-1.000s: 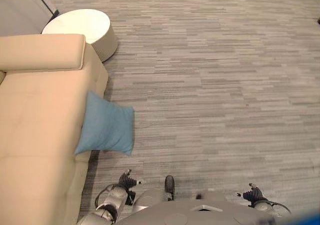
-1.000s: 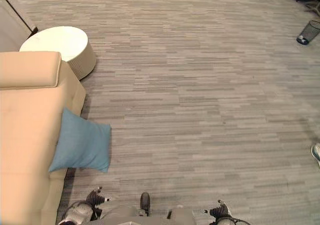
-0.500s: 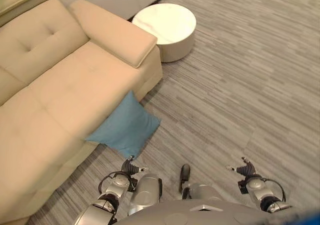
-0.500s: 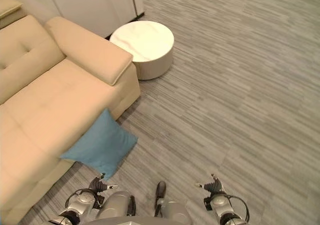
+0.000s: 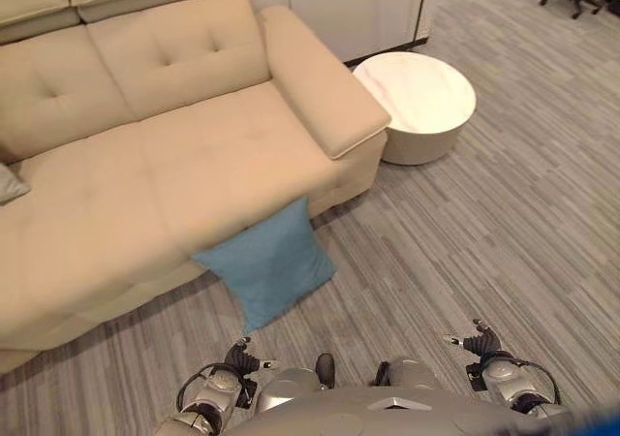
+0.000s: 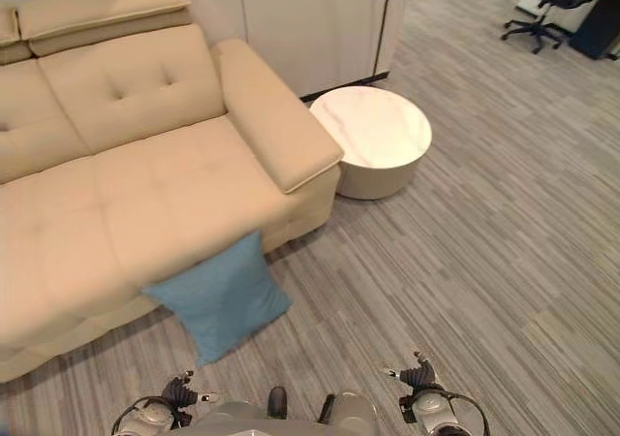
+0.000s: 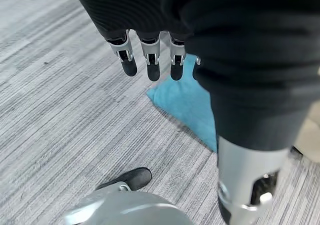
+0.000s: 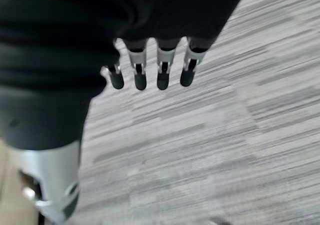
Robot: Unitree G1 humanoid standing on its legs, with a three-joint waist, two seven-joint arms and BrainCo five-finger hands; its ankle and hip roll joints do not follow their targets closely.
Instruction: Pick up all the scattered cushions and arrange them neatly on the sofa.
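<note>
A blue cushion (image 5: 266, 264) leans on the floor against the front of the beige sofa (image 5: 174, 155), below its right-hand seat; it also shows in the left wrist view as a blue cushion (image 7: 187, 102) on the carpet. A grey cushion corner (image 5: 8, 181) peeks in at the sofa's far left. My left hand (image 5: 240, 362) hangs low, just short of the blue cushion, fingers (image 7: 150, 60) straight and holding nothing. My right hand (image 5: 480, 344) hangs over bare carpet to the right, fingers (image 8: 160, 70) straight and empty.
A round white side table (image 5: 417, 102) stands on the carpet right of the sofa's armrest (image 5: 325, 92). White cabinet doors (image 6: 310, 19) line the wall behind. A black office chair (image 6: 552, 5) sits at the far right. Striped grey carpet spreads to the right.
The whole picture has swung round as the camera moved: the sofa now faces me with its backrest in view. Both hands still hang low and empty.
</note>
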